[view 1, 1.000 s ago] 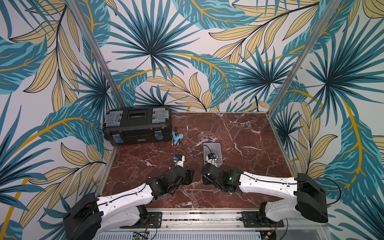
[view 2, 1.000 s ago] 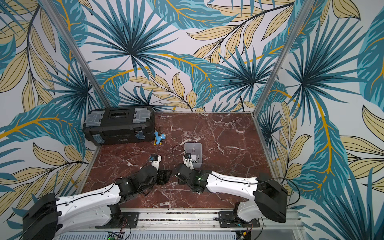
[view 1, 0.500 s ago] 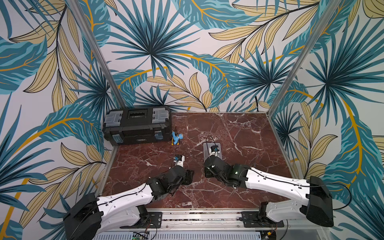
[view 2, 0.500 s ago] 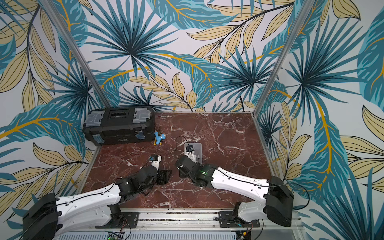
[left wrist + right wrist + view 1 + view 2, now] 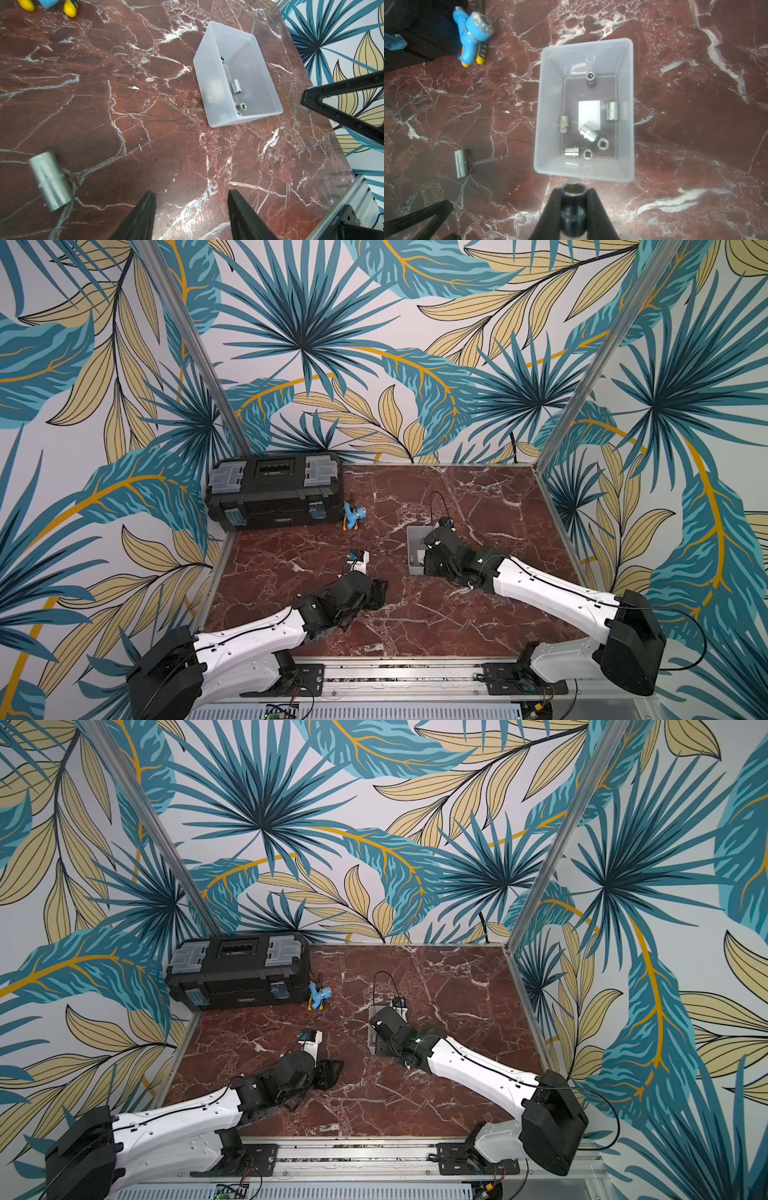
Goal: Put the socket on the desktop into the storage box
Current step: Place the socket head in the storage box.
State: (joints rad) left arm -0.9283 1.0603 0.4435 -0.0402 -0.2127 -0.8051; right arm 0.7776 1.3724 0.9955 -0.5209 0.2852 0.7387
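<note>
My right gripper (image 5: pixel 573 192) is shut on a dark metal socket (image 5: pixel 573 207), held above the desktop (image 5: pixel 478 497) just short of the near rim of the storage box (image 5: pixel 583 176). Several silver sockets lie inside the box around its white label (image 5: pixel 589 113). In both top views the right wrist covers most of the storage box (image 5: pixel 415 539) (image 5: pixel 372 1040). Another silver socket (image 5: pixel 461 163) (image 5: pixel 51 180) lies on its side on the desktop to the box's left. My left gripper (image 5: pixel 191 199) (image 5: pixel 376 593) is open and holds nothing, low over the marble beside that socket.
A large black toolbox (image 5: pixel 274 493) stands at the back left. A blue and yellow nozzle tool (image 5: pixel 353 516) (image 5: pixel 475 33) lies beside it. Aluminium rails (image 5: pixel 557 522) edge the desktop, with patterned walls behind them.
My right arm has moved away from the front edge toward the storage box, carrying the socket. The left arm has stayed still.
</note>
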